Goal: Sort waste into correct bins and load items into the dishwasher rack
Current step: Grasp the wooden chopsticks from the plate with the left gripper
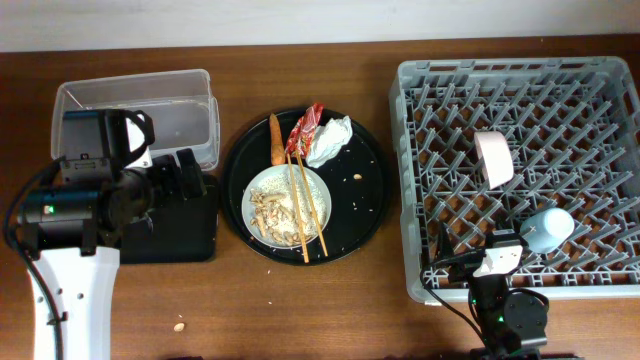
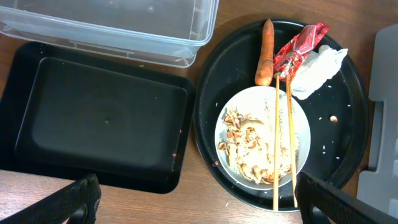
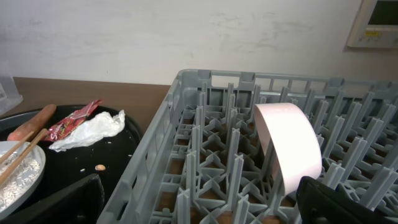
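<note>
Just ahead of the spread left hand [image 2: 214,200], chopsticks [image 2: 277,143] cross the plate [image 2: 249,99].

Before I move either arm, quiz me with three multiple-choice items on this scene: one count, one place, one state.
1. How many items stand in the dishwasher rack?
A) one
B) two
C) four

2. Where do the chopsticks lie?
A) in the rack
B) across the plate-bowl
C) under the plate-bowl

3. How are the jaws of the left gripper?
A) open, holding nothing
B) shut on nothing
C) shut on the chopsticks

Answers:
1 B: only the pale pink bowl and the light-blue cup sit among its pegs.
2 B: both sticks cross the food in it.
3 A: the left wrist view shows them far apart, with nothing gripped.
</note>
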Motion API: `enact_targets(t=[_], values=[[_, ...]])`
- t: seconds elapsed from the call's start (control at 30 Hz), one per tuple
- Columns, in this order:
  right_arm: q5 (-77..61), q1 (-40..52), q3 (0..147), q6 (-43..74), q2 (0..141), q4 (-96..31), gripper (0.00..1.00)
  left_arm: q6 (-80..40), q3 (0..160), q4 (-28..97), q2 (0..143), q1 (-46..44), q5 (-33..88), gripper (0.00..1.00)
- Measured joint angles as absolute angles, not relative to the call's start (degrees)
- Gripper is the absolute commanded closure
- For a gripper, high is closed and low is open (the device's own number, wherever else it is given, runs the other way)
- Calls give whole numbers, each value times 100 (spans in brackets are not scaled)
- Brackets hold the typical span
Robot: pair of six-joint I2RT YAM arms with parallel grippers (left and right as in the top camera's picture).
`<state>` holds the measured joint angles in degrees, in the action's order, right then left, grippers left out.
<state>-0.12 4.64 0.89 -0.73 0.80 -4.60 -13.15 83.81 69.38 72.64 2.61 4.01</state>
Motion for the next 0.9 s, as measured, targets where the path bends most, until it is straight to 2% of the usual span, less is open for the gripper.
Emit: enact_targets(t=[0.1, 0.17, 0.23, 0.27, 0.33, 0.37, 0.47, 0.6, 0.9], values=[[-14, 464, 89, -73, 80, -460, 2, -1378, 8381, 6928, 7264, 261, 434, 1], [-16, 464, 89, -75, 80, -456, 2, -1634, 8368, 6469, 7264, 261, 757, 17], [-19, 464, 84, -78, 80, -447, 2, -1767, 8372, 6020, 7365, 82, 1081, 18], [-21, 464, 84, -75, 80, -447, 2, -1782, 8379, 5909, 7505, -139, 1138, 14], [-34, 464, 84, -73, 80, -445, 2, -1647, 8401, 5295, 8307, -921, 1208, 35], [-34, 464, 84, -75, 78, -438, 2, -1544, 8401, 4967, 8794, -1245, 1236, 37], [-36, 464, 82, -73, 80, -440, 2, -1566, 8401, 4746, 9612, -1680, 1238, 37], [-34, 464, 80, -75, 80, -440, 2, -2182, 8401, 4582, 10805, -2298, 1221, 42], [-34, 464, 80, -75, 80, -443, 2, -2401, 8401, 4816, 10949, -2233, 1155, 48]])
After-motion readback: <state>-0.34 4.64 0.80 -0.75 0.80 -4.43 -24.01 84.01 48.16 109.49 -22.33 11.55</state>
